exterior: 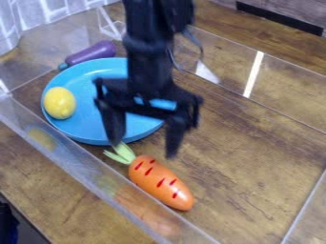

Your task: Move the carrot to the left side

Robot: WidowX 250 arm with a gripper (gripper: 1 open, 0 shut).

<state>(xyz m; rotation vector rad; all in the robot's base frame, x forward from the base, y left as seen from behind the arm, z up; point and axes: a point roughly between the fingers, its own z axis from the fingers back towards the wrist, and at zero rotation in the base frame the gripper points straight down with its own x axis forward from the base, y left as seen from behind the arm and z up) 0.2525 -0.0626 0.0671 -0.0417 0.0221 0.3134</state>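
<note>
My end effector [151, 143], jaws spread wide with nothing between them, hangs over the right part of a blue plate [79, 76] and the leafy end of an orange toy carrot [162, 182] on a wooden surface [249, 143]. The carrot lies on its side at the near edge of the scene's middle, its pale green top pointing far and left toward the plate, its rounded orange tip pointing near and right. Its long axis runs diagonally between those two ends, dark marks showing along the upper face. On the plate's left side sits a yellow lemon [59, 102]; a purple toy [87, 55] lies at the plate's far left edge. My dark, motion-blurred body covers much of the plate's right half, and my fingertips are too smeared to make out sharply. The far end of the purple toy is hard to read, and the arm above me is cut off by the top of the view.
</note>
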